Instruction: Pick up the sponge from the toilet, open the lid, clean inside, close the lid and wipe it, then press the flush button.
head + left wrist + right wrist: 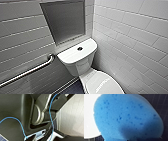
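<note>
The toilet [82, 63] stands in the corner where 2 white tiled walls [130, 37] meet, and its lid [105, 86] lies down over the bowl. The flush button [80, 48] sits in the middle of the tank top [71, 55], away from its edges. On the left wall a metal grab bar [27, 71] runs slanted. The sponge [126, 117] is very close before the right wrist camera. Behind it is a white glossy surface [89, 119] on one side and dark tiled floor [159, 101] on the other. Whether the right gripper's jaws are clamped on it, I cannot tell. The same goes for the left gripper's jaws; in that wrist view a blue cable [50, 112] crosses the robot's dark body [12, 112].
</note>
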